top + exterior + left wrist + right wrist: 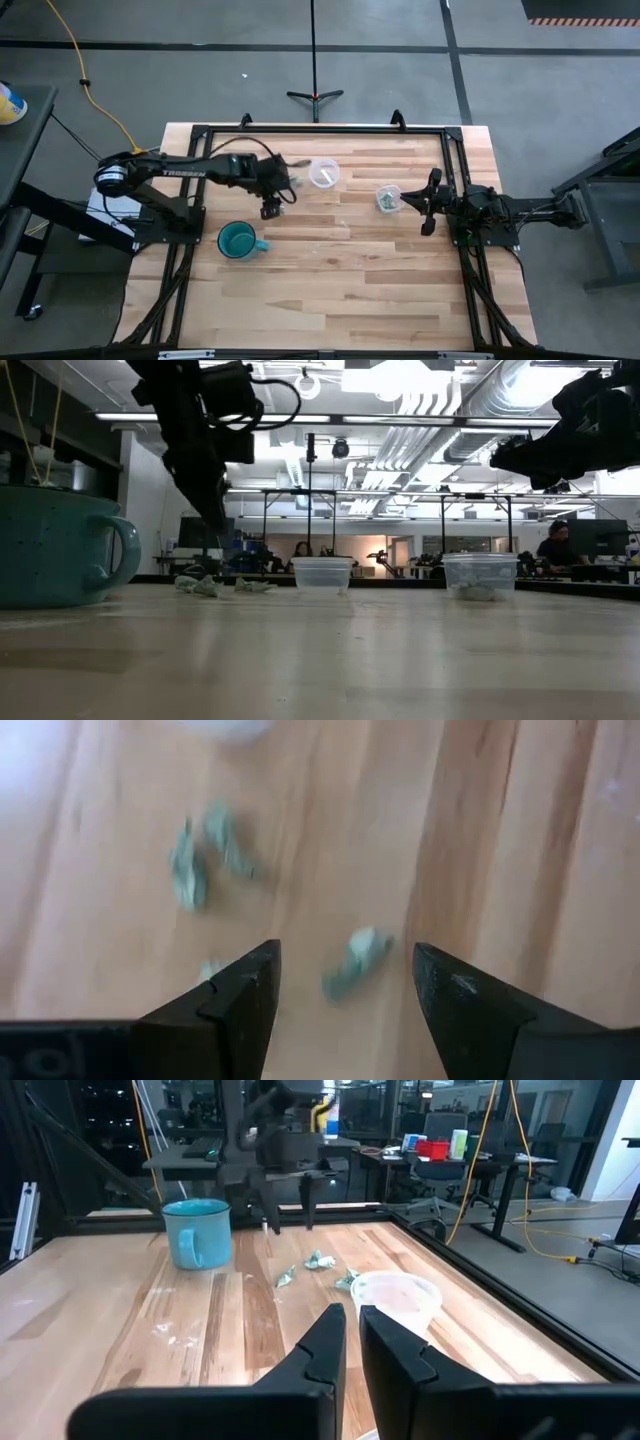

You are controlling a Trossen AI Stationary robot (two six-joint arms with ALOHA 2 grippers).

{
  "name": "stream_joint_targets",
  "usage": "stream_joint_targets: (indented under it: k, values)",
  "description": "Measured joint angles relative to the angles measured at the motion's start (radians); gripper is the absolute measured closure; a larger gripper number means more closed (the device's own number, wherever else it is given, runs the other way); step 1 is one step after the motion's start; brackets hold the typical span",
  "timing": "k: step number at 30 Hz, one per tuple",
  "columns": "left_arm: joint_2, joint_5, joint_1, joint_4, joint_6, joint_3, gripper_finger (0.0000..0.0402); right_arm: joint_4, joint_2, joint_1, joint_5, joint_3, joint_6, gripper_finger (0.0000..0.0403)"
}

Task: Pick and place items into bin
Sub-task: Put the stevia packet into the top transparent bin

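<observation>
From above, your left gripper point(272, 208) hangs over the table point(340, 290) near the centre, with the teal mug point(238, 241) at its 7 o'clock and an empty clear cup point(324, 173) at its 2 o'clock. The second clear cup point(388, 197), already holding green-grey bits, sits just beside the right gripper point(428, 204), which waits at the table's 3 o'clock side.

At table level, a few crumpled green-grey pieces point(212, 586) lie on the wood between the mug and the empty cup, below the left arm.

Through the left wrist camera, the fingers point(245, 995) are spread wide and hold nothing; one piece point(355, 964) lies between them, off-centre toward one tip, with others point(200, 860) farther on. Centre the gap on that piece before you descend, go straight down, and close only once the tips reach the wood beside it, since it looks light enough to skid away.

From the right wrist, its own fingers point(325, 1340) are nearly together, empty.
</observation>
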Motion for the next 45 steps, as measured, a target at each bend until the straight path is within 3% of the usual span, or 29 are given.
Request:
stream_joint_targets:
  k: [6, 23, 28, 37, 40, 45]
  values:
    - [0.069, -0.027, -0.077, 0.051, 0.090, -0.008, 0.0141, -0.012, 0.000, 0.000, 0.000, 0.000, 0.000, 0.0378]
    - [0.290, -0.040, -0.074, 0.050, 0.161, -0.004, 0.0146, -0.026, 0.002, 0.000, -0.001, 0.000, 0.004, 0.0375]
    - [0.305, -0.036, -0.075, 0.054, 0.176, -0.004, 0.0194, -0.026, 0.002, 0.000, -0.002, 0.000, 0.004, 0.0375]
    - [0.306, 0.013, -0.074, 0.067, 0.195, 0.037, 0.0371, -0.026, 0.002, 0.000, -0.001, 0.000, 0.003, 0.0375]
    - [0.306, 0.003, -0.075, 0.072, 0.201, 0.100, 0.0376, -0.026, 0.002, 0.000, -0.001, 0.000, 0.003, 0.0375]
    - [0.306, -0.026, -0.075, 0.077, 0.240, 0.236, 0.0339, -0.029, 0.002, 0.000, -0.001, 0.000, 0.003, 0.0375]
